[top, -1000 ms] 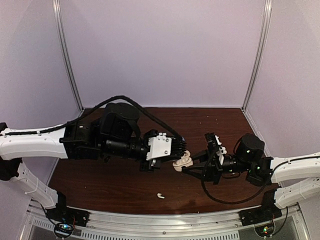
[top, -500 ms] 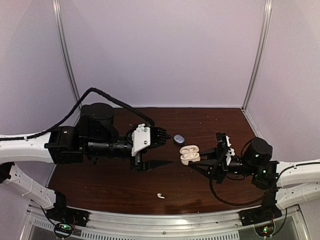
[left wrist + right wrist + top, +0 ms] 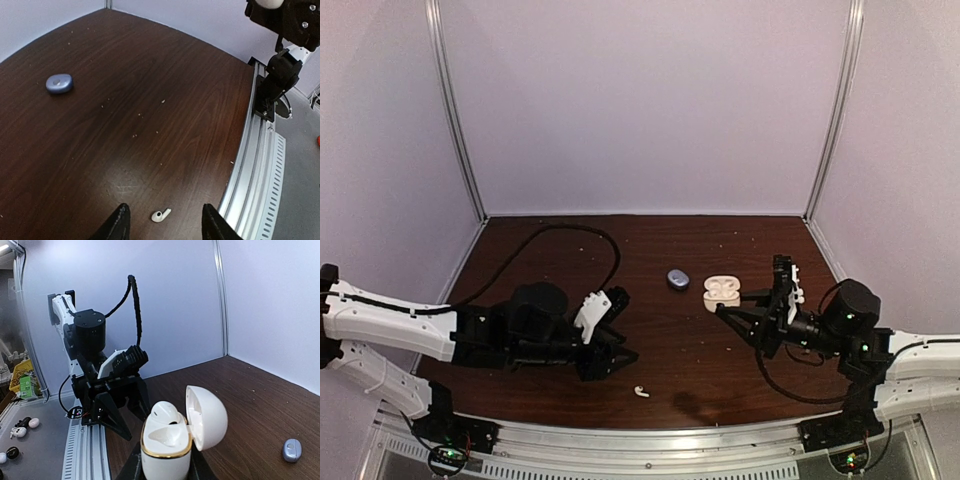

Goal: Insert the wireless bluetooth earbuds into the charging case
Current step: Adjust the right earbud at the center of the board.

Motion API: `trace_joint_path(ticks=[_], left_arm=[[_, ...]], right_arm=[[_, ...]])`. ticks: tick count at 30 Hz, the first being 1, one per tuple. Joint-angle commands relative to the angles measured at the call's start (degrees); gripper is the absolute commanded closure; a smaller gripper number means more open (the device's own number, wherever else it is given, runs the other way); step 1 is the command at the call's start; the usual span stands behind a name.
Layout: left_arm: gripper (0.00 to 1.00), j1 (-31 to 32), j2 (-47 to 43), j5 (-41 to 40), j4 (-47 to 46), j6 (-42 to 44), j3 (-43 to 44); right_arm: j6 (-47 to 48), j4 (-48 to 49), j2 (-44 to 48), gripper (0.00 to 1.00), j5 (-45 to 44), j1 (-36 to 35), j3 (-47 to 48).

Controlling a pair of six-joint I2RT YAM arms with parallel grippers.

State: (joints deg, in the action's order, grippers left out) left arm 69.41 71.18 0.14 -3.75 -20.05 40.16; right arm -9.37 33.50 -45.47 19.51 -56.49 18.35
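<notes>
My right gripper (image 3: 728, 306) is shut on the open white charging case (image 3: 721, 292), held above the table at the right. In the right wrist view the case (image 3: 167, 450) stands upright with its lid open, one white earbud (image 3: 165, 413) seated in it and the other socket bare. A loose white earbud (image 3: 641, 392) lies on the table near the front edge. My left gripper (image 3: 620, 355) is open just left of it; in the left wrist view the earbud (image 3: 160, 215) lies between my spread fingertips (image 3: 120, 220). No dark purple earbuds show.
A small closed blue-grey case (image 3: 677, 277) lies mid-table; it also shows in the left wrist view (image 3: 59, 83) and the right wrist view (image 3: 292, 449). The metal rail (image 3: 252, 170) runs along the table's front edge close to the loose earbud.
My left arm has pulled back from the case and swung down toward the loose earbud at the front. My right gripper has carried the open case to the right.
</notes>
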Motion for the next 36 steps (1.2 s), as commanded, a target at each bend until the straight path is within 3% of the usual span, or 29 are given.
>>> trace_joint_path(ticks=[1,7,12,20,36], left_arm=[[0.52,2.52,4.40,-4.78,1.95,-12.84,0.69],[0.61,3.87,13.71,-6.53,8.90,-16.66,3.89],[0.65,5.51,18.71,-6.35,8.46,-17.59,5.37],[0.80,5.71,23.49,-4.21,6.15,-18.18,5.55],[0.88,3.06,32.08,-3.82,4.74,-11.51,12.83]], right_arm=[[-0.89,-3.24,1.79,1.00,-2.88,0.64,-0.81],[-1.61,-3.88,1.96,1.00,-2.59,1.03,-1.20],[-1.54,-4.05,2.05,1.00,-2.39,1.21,-1.30],[-1.19,-4.23,2.31,1.00,-2.37,1.54,-1.57],[-0.26,-4.49,2.55,1.00,-2.22,2.08,-1.48]])
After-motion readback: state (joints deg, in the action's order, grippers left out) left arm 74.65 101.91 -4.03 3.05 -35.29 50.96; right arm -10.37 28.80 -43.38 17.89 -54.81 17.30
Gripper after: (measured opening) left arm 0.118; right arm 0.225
